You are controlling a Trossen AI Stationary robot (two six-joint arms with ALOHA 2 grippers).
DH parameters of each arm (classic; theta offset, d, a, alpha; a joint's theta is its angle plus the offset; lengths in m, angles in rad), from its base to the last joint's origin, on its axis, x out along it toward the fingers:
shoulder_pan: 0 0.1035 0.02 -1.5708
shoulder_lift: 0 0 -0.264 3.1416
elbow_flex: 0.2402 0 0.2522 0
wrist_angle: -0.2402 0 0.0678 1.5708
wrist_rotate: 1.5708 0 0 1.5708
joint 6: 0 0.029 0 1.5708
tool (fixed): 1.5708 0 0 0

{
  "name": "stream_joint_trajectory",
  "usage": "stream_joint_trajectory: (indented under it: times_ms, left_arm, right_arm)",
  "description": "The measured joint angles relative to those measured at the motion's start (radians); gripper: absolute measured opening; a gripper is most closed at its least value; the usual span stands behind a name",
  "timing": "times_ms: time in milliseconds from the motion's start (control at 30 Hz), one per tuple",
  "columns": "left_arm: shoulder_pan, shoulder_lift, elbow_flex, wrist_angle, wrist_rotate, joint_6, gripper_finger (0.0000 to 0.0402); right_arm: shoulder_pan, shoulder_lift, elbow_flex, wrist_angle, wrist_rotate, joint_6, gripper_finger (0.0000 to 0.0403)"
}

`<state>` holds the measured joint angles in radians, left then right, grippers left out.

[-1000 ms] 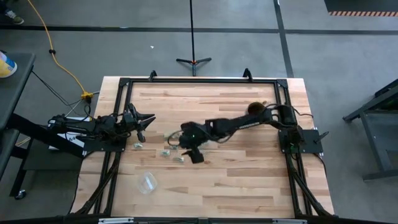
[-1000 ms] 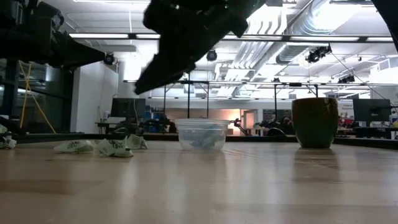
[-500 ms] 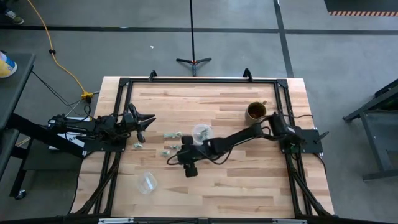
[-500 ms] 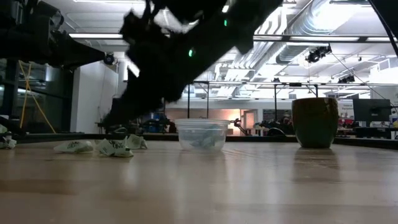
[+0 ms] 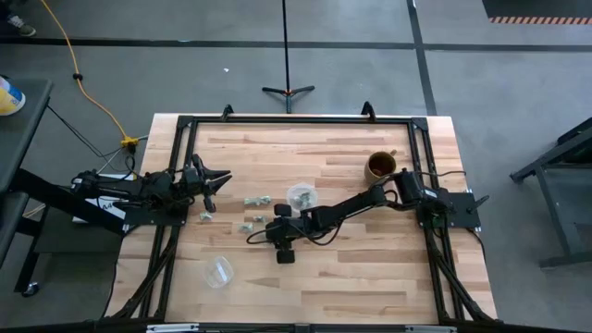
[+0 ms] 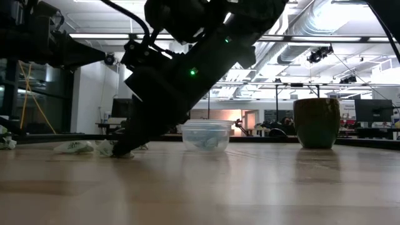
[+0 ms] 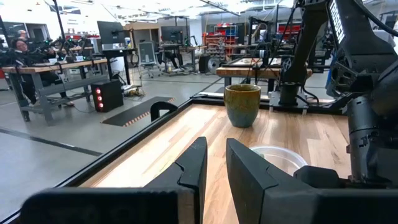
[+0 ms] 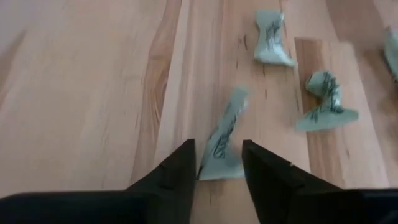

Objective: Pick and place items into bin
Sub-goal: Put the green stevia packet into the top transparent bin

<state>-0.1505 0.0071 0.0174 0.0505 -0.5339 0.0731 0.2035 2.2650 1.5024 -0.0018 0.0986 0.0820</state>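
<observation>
Several tiny pale green-grey pieces (image 5: 254,199) lie on the wooden table left of a clear cup (image 5: 301,196) that holds more of them. My right gripper (image 8: 219,165) is open and low over the table, pointing down and toward the table's left. Its fingers stand on either side of one crumpled piece (image 8: 222,140) that lies flat. In the low view its tips (image 6: 122,152) reach the tabletop beside the pieces (image 6: 75,147). My left gripper (image 7: 214,168) waits above the table's left edge, open by a narrow gap. My right gripper straddles the near end (image 8: 217,169) of the piece from above, slanting toward the table's left. The piece fills the gap between the fingers (image 8: 180,168), but I cannot tell whether they touch it. It lies flat on the table.
A brown mug (image 5: 381,166) stands toward the far right, close to the right arm's base. A second clear cup (image 5: 219,271) sits near the front left. Two more pieces (image 8: 272,40) (image 8: 324,99) lie just beyond the right gripper. Bare wood stretches along the near side.
My right arm has come almost straight down. Its fingertips went from well above the table to the tabletop at a piece. The pieces and cups have stayed put.
</observation>
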Motion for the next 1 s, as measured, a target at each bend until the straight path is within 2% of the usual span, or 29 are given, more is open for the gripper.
stream_joint_trajectory:
  times_ms: [400,500,600,800,900,1000]
  left_arm:
    - [0.0,0.0,0.0,0.0,0.0,0.0,0.0097]
    - [0.0,0.0,0.0,0.0,0.0,0.0,0.0097]
    - [0.0,0.0,0.0,0.0,-0.001,0.0,0.0097]
    - [0.0,0.0,0.0,0.0,-0.001,0.0,0.0097]
    - [0.0,0.0,0.0,0.0,-0.001,0.0,0.0097]
    - [0.0,0.0,0.0,0.0,-0.001,0.0,0.0097]
  right_arm:
    - [0.0,-0.019,0.012,-0.015,-0.002,-0.039,0.0009]
    - [0.0,-0.056,0.046,-0.051,0.002,-0.07,0.0013]
    - [0.0,-0.104,0.073,-0.178,0.041,-0.102,0.0023]
    - [-0.024,-0.211,0.076,-0.513,0.272,-0.137,0.0008]
    - [-0.054,-0.244,0.076,-0.616,0.292,-0.109,0.0006]
    - [-0.086,-0.262,0.076,-0.716,0.251,-0.097,0.0017]
